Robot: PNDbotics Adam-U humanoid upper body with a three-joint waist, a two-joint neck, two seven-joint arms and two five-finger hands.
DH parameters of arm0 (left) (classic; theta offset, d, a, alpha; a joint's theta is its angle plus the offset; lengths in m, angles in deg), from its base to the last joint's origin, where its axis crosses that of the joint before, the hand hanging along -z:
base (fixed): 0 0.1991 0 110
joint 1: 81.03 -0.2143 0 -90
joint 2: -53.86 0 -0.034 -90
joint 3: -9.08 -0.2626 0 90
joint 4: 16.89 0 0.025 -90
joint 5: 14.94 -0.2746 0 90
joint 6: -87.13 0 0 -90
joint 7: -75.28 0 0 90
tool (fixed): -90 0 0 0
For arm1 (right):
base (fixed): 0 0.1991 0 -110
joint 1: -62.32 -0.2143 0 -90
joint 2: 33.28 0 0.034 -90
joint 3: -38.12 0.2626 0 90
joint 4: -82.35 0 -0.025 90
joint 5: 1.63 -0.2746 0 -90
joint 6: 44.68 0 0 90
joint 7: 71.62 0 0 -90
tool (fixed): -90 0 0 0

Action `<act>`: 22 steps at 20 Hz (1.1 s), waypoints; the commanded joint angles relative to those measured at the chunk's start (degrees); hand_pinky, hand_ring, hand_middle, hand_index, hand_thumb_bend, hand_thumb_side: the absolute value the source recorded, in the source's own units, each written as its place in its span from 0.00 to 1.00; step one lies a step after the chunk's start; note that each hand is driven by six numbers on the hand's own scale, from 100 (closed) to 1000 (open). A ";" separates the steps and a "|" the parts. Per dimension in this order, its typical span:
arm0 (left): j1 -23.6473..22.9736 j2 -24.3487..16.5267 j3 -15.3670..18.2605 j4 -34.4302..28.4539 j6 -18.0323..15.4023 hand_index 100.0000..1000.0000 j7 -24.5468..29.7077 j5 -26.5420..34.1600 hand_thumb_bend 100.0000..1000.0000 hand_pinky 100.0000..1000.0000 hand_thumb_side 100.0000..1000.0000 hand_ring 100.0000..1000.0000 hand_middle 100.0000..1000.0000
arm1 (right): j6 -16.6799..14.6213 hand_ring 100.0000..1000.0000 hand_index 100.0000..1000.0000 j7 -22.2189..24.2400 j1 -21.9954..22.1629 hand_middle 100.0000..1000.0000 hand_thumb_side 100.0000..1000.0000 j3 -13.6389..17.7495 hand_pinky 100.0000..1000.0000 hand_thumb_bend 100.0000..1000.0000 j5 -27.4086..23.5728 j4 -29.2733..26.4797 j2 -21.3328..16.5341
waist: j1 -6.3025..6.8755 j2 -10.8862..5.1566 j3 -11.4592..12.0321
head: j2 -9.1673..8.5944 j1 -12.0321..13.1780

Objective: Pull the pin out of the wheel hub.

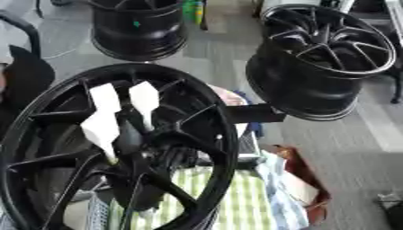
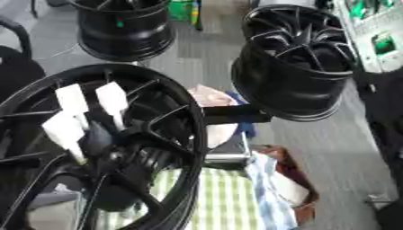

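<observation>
— Looking down through the near wheel hub (image 1: 206, 134), which fills the lower left of the view: where is the pin?

— I take the white pieces to be the pins. Two white tabs (image 1: 144, 99) stand side by side near twelve o'clock of the hub centre, and a third white piece (image 1: 100, 129) sits at about ten o'clock, lower and nearer the spokes. Which one the task means, I cannot tell.

— And the robot hand?

— Hard to make out. Something dark sits at the hub centre (image 1: 157, 155), black against black spokes, and it may be a robot hand (or only the hub itself). Whether any fingers are apart or closed, I cannot tell.

— So which step is this?

— Judging by the white pieces still seated in the wheel, the pull is not yet done; this looks like the approach.

— What does the next move call for?

— Pinching one white piece, then drawing it straight out along its own length, clear of the spokes
</observation>
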 commanded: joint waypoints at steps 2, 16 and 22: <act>0.98 -1.18 -0.32 -0.80 -0.13 0.84 0.40 0.06 0.16 0.83 0.47 0.93 0.81 | -0.08 0.78 0.80 3.91 -6.17 0.69 0.47 -5.81 0.79 0.00 1.84 5.81 1.47 | 0.16 -1.12 0.12 | -0.60 -0.63; 1.67 -1.00 -0.58 -0.80 -0.06 0.84 0.59 0.44 0.16 0.83 0.47 0.93 0.81 | -6.62 0.85 0.83 15.95 -18.73 0.77 0.53 -23.17 0.84 0.00 -6.24 25.38 11.72 | -0.43 -0.81 0.92 | -1.11 -1.65; 1.61 -1.40 -0.50 -0.80 0.10 0.84 0.57 0.28 0.16 0.83 0.47 0.93 0.81 | -12.00 0.86 0.84 21.33 -21.56 0.78 0.56 -21.83 0.84 0.00 -5.21 33.97 13.77 | -1.01 -0.74 0.66 | -1.36 -1.67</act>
